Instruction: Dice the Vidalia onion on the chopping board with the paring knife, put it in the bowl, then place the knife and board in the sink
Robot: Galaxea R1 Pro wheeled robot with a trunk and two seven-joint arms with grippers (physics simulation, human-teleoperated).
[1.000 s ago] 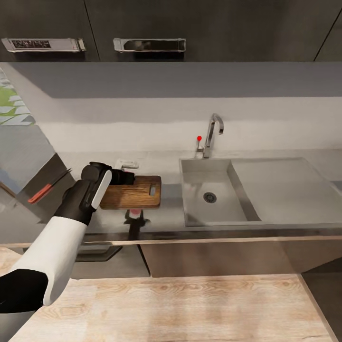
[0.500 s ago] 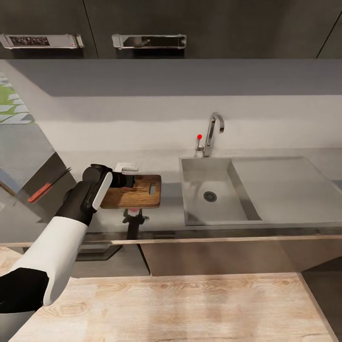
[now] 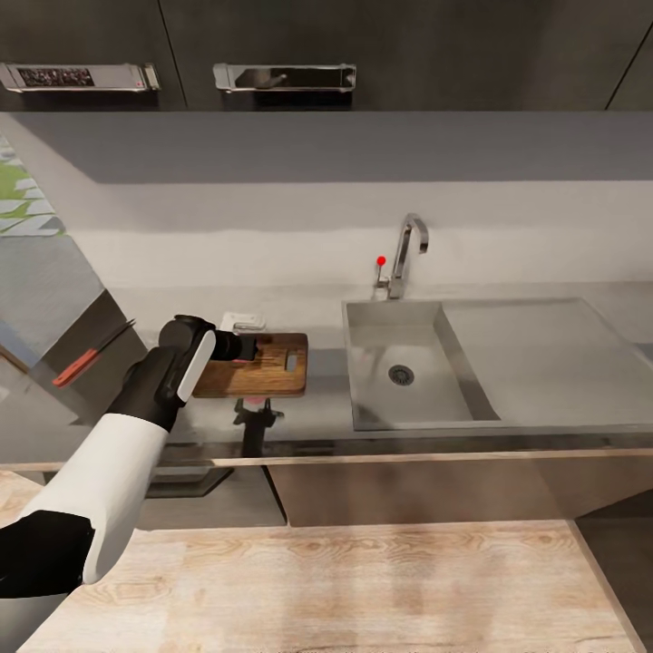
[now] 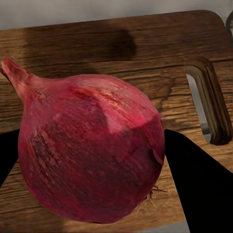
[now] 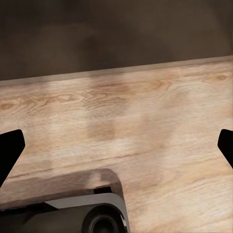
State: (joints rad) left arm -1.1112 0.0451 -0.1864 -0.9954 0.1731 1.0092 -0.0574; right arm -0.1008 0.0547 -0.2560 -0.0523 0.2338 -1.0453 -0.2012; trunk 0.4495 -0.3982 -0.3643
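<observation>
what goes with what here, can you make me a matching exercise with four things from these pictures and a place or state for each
Things:
1. Vidalia onion
2. chopping board
3. paring knife
4. sink

Places or states:
A. lies on the countertop beside the basin
B. nothing in its basin, only the drain
C. between the left gripper fingers, above the board
D. far to the left, past the left arm

Pairs: 1-C, 2-A, 3-D, 4-B
</observation>
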